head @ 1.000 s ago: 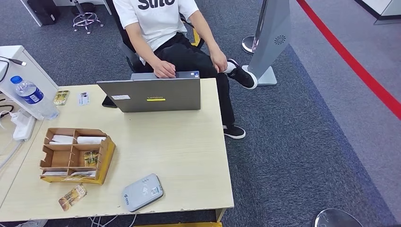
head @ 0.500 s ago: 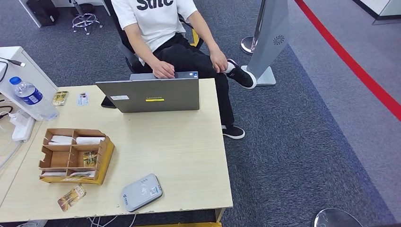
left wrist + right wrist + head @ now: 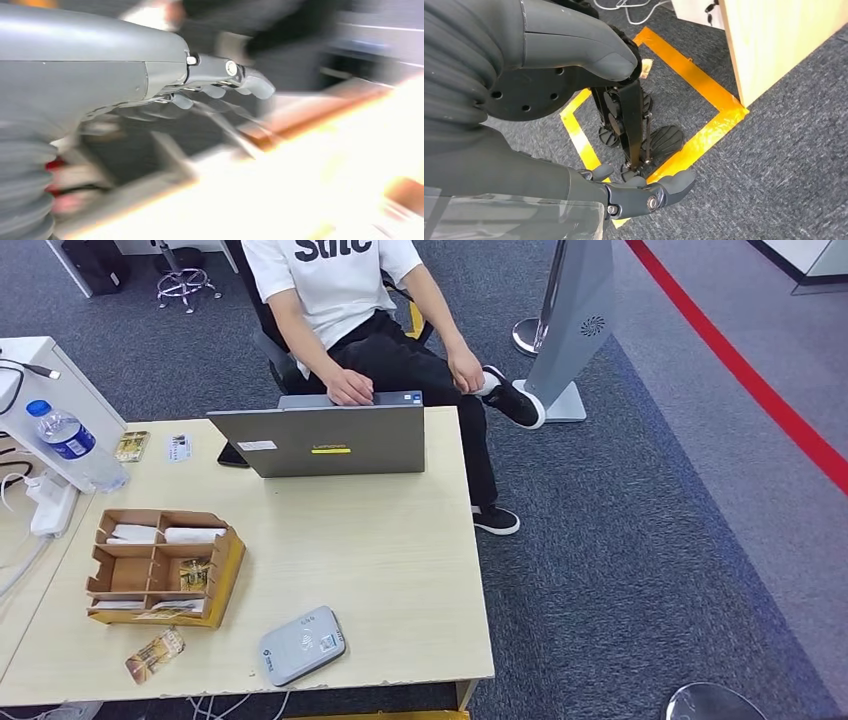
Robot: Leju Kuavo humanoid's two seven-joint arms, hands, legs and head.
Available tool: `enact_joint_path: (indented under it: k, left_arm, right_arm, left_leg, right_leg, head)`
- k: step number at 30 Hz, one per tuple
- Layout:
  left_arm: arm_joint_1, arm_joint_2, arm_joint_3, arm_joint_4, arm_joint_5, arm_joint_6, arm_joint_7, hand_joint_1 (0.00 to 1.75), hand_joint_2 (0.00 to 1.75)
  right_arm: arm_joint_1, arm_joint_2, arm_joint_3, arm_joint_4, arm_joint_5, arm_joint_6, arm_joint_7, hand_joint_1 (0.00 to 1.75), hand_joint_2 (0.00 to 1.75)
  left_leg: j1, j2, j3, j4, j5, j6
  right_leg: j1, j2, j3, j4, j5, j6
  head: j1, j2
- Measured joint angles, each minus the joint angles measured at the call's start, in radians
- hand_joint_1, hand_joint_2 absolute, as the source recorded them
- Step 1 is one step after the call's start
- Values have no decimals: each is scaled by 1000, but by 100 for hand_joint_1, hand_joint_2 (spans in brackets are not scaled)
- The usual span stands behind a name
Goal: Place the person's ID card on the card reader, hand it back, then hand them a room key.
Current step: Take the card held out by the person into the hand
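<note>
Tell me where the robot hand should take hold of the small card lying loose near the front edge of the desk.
Pinch the card by its end nearest the desk edge, coming from the front. It lies flat, so probably slide that end past the edge first.

- light wood table (image 3: 400, 570) on grey carpet
- on it: grey laptop (image 3: 320, 440), card reader (image 3: 301, 645), wooden organiser (image 3: 160, 567), water bottle (image 3: 75, 445), loose cards (image 3: 153, 656), phone (image 3: 229, 455)
</note>
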Motion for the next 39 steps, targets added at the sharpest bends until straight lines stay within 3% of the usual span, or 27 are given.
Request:
enact_joint_path:
  k: [5,7,16,19,22,25,28,32,39]
  left_arm:
    - [-85,9,25,-203,-241,-194,-96,0,175]
    - [-123,27,24,-248,-377,-231,-139,0,175]
    - [-178,108,-41,-304,-517,-180,-201,0,175]
    - [-215,203,-145,-286,-660,-100,-176,0,175]
    - [-311,359,-307,-209,-911,-101,-60,0,175]
    - [-467,504,-475,-73,-1163,-142,47,0,175]
    - [-654,609,-639,110,-1378,-150,104,0,175]
    - [-854,697,-818,356,-1571,-139,119,0,175]
    - [-1019,790,-988,597,-1699,-137,114,0,175]
  right_arm:
    - [-7,17,-10,8,-17,-3,-27,0,175]
    - [-8,24,-10,12,-24,8,-44,0,175]
    - [-14,41,-10,31,-51,47,-61,0,175]
    - [-18,43,-7,35,-59,60,-57,0,175]
    - [-23,43,12,36,-48,66,-38,0,175]
    - [-27,41,41,36,-30,74,-16,0,175]
    - [-30,35,76,36,-8,81,9,0,175]
    - [-29,26,123,36,9,78,41,0,175]
    - [-25,18,178,40,25,73,61,0,175]
  left_leg:
    - [0,-2,1,0,1,0]
    - [0,-2,1,0,1,0]
    - [0,-1,1,0,2,-1]
    - [0,-2,1,0,3,-1]
    - [0,-5,0,0,6,-2]
    - [0,-6,-2,0,10,-4]
    - [0,-4,-5,0,14,-5]
    - [0,2,-6,0,15,-5]
    - [0,6,-9,0,15,-5]
  right_leg:
    - [0,-2,1,0,0,0]
    - [0,-2,1,0,1,-1]
    - [0,-1,-1,0,1,-2]
    - [0,-3,-3,0,1,-2]
    - [0,-5,-3,0,2,-3]
    - [0,-6,-4,2,6,-4]
    - [0,-4,-7,3,12,-5]
    - [0,2,-9,3,16,-5]
    - [0,7,-14,3,17,-5]
  head:
    - [0,0]
    - [0,0]
    - [0,0]
    - [0,0]
    - [0,0]
    - [0,0]
    - [0,0]
    - [0,0]
    - [0,0]
